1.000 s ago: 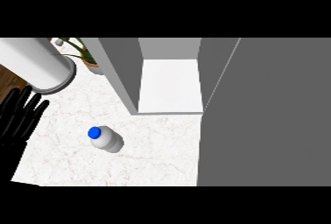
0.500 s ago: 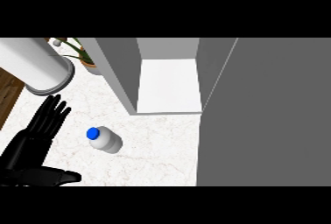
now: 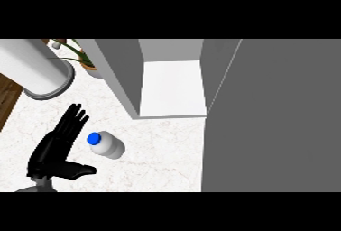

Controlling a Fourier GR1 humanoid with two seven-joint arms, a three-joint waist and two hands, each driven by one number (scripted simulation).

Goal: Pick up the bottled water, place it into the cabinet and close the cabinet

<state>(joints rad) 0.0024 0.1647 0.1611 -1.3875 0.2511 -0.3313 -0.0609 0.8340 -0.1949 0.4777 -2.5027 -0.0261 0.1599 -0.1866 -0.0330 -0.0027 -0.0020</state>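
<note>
A white marble desk seen from steeply above. Near its left side stands the bottled water, a short clear-white bottle with a blue cap. It stands upright, its long axis running diagonally only because of the steep view: the cap end points toward the upper left, the base toward the lower right.

Just left of the bottle is the robot's left hand, black, coming in from the lower left edge. Its fingers are straight and spread, pointing up and slightly right, and the thumb sticks out to the right below the bottle. The hand is released and grasps nothing; the fingers lie close beside the cap, and whether they touch it cannot be told.

Above and to the right of the bottle stands the grey cabinet, its white inner shelf showing. The open cabinet door fills the right side as a large grey panel. A potted plant sits at the upper left, beside a large white cylinder.

The right hand is out of sight.
</note>
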